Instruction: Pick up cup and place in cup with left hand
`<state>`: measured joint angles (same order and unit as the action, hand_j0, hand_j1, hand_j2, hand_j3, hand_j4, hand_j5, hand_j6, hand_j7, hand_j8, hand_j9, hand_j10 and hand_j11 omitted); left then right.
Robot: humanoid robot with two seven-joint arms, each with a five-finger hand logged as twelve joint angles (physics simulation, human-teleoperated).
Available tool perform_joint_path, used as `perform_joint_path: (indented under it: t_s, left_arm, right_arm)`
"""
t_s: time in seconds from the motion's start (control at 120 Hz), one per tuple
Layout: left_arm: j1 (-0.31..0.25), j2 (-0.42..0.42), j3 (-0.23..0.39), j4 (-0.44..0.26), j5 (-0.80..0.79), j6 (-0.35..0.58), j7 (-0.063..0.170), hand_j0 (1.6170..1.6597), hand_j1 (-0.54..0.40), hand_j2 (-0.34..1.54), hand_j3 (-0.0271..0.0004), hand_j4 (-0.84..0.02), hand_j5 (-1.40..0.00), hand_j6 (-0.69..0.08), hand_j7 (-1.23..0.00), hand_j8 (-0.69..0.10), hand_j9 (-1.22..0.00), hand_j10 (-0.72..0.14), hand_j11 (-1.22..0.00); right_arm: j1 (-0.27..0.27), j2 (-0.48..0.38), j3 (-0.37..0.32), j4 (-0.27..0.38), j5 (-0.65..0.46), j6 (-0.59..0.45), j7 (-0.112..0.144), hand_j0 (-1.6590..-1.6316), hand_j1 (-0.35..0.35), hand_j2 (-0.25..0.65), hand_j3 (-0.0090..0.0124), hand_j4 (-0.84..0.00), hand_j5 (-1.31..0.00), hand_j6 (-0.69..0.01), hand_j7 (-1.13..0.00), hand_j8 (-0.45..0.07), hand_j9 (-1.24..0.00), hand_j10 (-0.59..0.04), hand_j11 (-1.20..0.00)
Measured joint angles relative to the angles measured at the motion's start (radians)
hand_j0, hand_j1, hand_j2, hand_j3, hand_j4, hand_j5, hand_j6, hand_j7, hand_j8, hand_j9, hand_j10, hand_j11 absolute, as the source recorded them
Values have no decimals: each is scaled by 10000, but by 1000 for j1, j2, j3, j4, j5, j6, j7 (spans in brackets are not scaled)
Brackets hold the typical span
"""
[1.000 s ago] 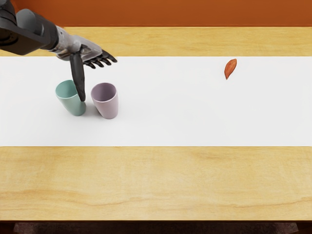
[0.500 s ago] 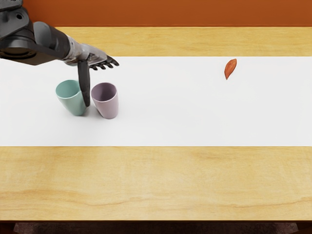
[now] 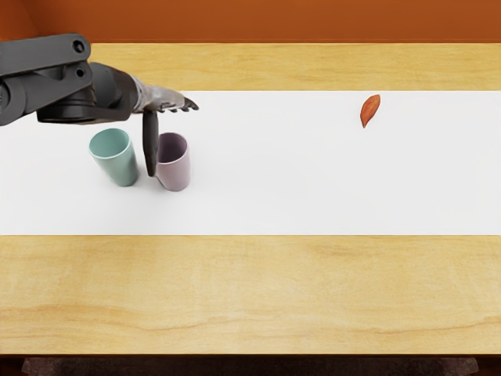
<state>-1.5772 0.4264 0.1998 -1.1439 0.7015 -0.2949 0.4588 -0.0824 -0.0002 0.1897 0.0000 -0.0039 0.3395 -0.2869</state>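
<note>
Can't see all of the mauve cup [image 3: 177, 170] behind the robot hand [image 3: 161, 99], upper left, or the arm [image 3: 47, 59] past the left edge.

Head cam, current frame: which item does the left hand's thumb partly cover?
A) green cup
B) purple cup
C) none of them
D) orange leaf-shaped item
B: the thumb of the left hand hangs across the left edge of the purple cup in the view.

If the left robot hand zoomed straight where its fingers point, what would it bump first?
Maybe the purple cup: the thumb of the left robot hand overlaps its rim. Depth is unclear, so it could miss.
</note>
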Motion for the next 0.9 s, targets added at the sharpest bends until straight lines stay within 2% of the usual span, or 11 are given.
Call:
perform_joint_path:
  t_s: [0.125, 0.292, 0.658, 0.9]
  left_arm:
    - [5, -16, 12, 1, 0, 11, -1, 16581, 3237, 49, 0, -238, -284, -246, -283, -243, -282, -234, -281]
    - [7, -18, 40, 1, -1, 31, -17, 16581, 3203, 56, 0, -266, -321, -274, -320, -271, -319, -262, -318]
    - [29, -34, 61, 1, -1, 59, -52, 16581, 2878, 111, 0, -536, -673, -544, -672, -541, -671, -532, -670]
    - [34, -32, 73, 3, 1, 67, -57, 16581, 2712, 139, 0, -674, -853, -682, -852, -680, -851, -671, -850]
  right_arm:
    - [0, 0, 0, 0, 0, 0, 0, -16581, -3479, -12, 0, 2, 7, 66, 0, 51, 5, 36, 4]
    - [0, 0, 0, 0, 0, 0, 0, -16581, -3479, -12, 0, 2, 7, 66, 0, 51, 5, 36, 4]
    - [0, 0, 0, 0, 0, 0, 0, -16581, -3479, -12, 0, 2, 8, 66, 0, 51, 5, 36, 4]
    - [0, 0, 0, 0, 0, 0, 0, -16581, -3479, -12, 0, 2, 8, 67, 0, 52, 5, 37, 4]
